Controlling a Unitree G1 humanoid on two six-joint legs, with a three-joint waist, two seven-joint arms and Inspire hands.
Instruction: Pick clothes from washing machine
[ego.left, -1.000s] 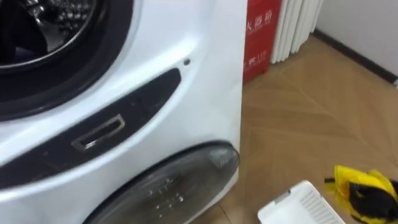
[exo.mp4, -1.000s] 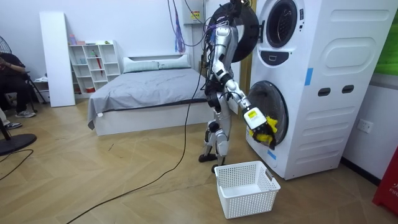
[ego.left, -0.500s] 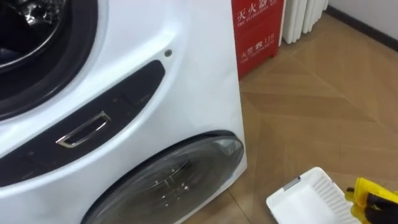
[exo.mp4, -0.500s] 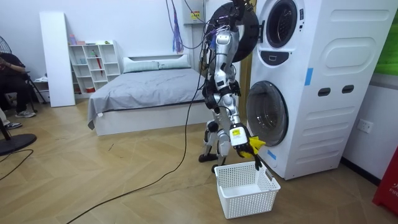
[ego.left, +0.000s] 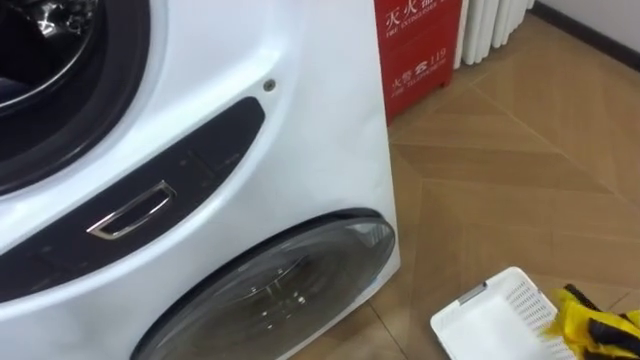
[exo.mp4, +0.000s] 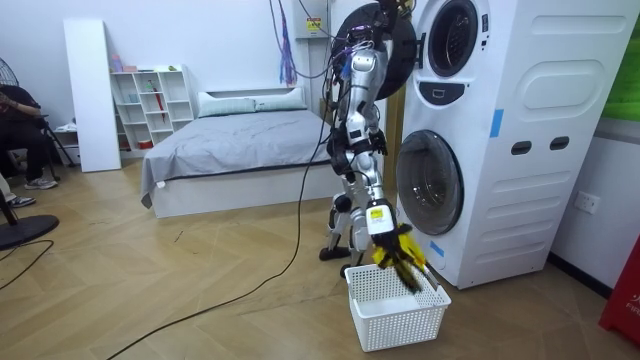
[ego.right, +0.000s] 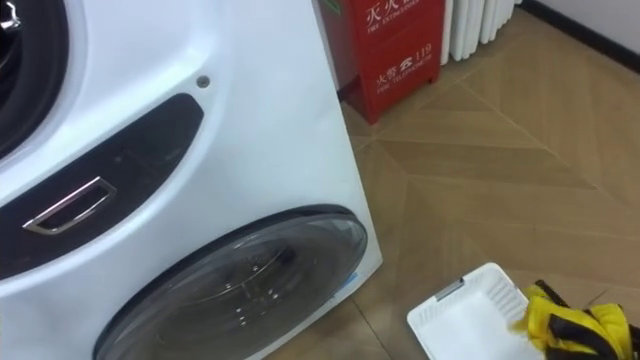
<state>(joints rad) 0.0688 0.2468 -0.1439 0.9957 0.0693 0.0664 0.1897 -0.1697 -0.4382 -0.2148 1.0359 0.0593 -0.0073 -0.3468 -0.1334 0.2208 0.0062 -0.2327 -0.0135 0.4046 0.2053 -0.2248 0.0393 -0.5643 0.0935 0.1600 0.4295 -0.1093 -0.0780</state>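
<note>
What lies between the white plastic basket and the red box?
Only bare wooden parquet floor, from the white plastic basket up to the red box, seen in the left eye view.

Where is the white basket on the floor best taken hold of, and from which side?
Probably the handle slot in the short end wall of the basket, approached from outside that end, the side facing the washing machine. The slot gives curled fingers an edge to hook, while the yellow cloth being let go by the right hand hangs near the right-hand edge.
</note>
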